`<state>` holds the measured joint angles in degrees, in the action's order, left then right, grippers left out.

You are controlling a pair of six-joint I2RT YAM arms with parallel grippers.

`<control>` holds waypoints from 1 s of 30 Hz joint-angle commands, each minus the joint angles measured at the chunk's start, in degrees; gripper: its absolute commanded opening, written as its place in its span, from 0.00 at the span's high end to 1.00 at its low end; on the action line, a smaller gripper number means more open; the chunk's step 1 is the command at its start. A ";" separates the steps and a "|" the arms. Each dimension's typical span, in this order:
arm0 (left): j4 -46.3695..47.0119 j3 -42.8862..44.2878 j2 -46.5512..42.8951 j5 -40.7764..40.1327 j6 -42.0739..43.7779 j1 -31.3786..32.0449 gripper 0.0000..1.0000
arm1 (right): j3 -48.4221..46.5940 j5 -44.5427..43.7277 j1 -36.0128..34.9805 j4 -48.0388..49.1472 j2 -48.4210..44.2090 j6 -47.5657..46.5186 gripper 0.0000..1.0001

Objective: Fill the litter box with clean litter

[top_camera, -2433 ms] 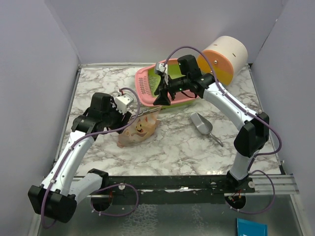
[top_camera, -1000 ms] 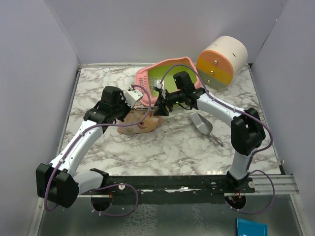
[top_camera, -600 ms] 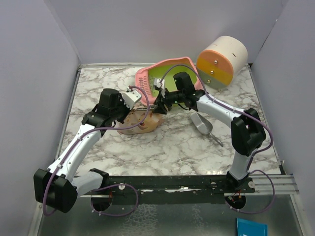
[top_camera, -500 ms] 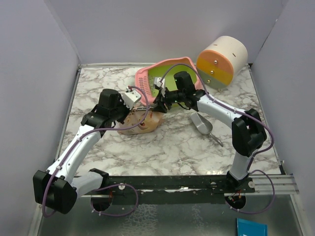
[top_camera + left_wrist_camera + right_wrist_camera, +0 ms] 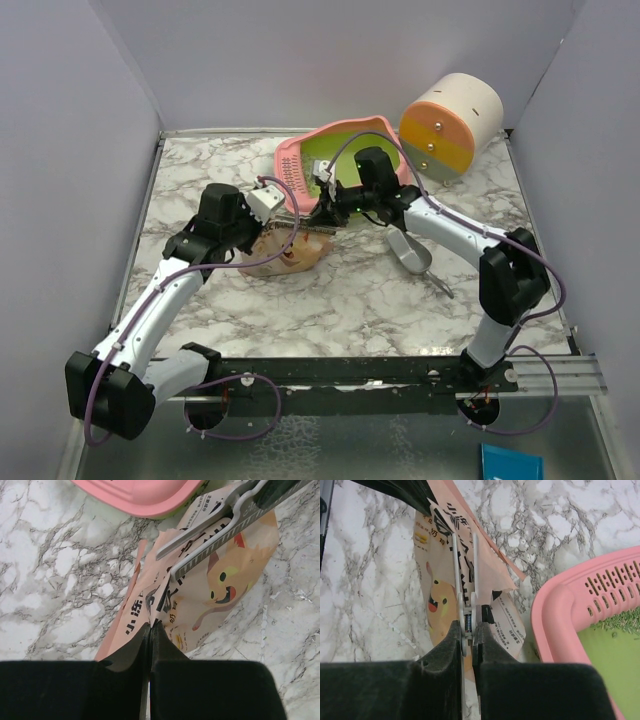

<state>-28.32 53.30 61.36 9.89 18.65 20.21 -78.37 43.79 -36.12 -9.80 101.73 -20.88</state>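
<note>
Top external view has the left arm stretched forward from its base at the near left, with its wrist bent in toward the middle of the white marble table. The right arm stands up to a folded elbow at the right and extends leftward. Both meet at the tan printed pouch held up above the table. The left gripper is closed tight, pinching one edge of the pouch. The right gripper is squeezed onto the handle end of a white spring clip (its two long bars lie along the pouch). The large pink plastic litter box, green inside, sits just beyond the pouch, with some pale greenish-grey granules of litter by its slotted grille. A grey metal scoop lies apart, to the right.
</note>
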 commanded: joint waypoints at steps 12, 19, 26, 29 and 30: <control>19.13 -1.57 -10.81 -3.83 -16.84 0.29 0.54 | 11.31 -22.01 -0.29 10.50 -17.64 10.23 0.99; 12.46 4.99 -7.63 -10.58 -31.38 0.19 0.27 | 16.99 -44.74 16.43 2.82 -26.35 33.16 0.99; -1.21 16.59 5.88 -8.87 -37.34 -2.44 0.21 | 28.35 -41.75 39.53 0.15 -30.50 40.94 0.99; -4.72 18.79 10.13 -5.62 -39.60 -9.11 0.18 | 31.99 -41.43 41.06 1.01 -29.88 42.52 0.99; -4.85 18.33 10.71 -2.62 -40.94 -12.64 0.18 | 33.28 -40.72 41.53 1.86 -29.46 43.20 0.99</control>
<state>-25.69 70.15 69.21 2.72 -16.43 16.32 -48.82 2.72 4.69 -8.25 72.69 17.17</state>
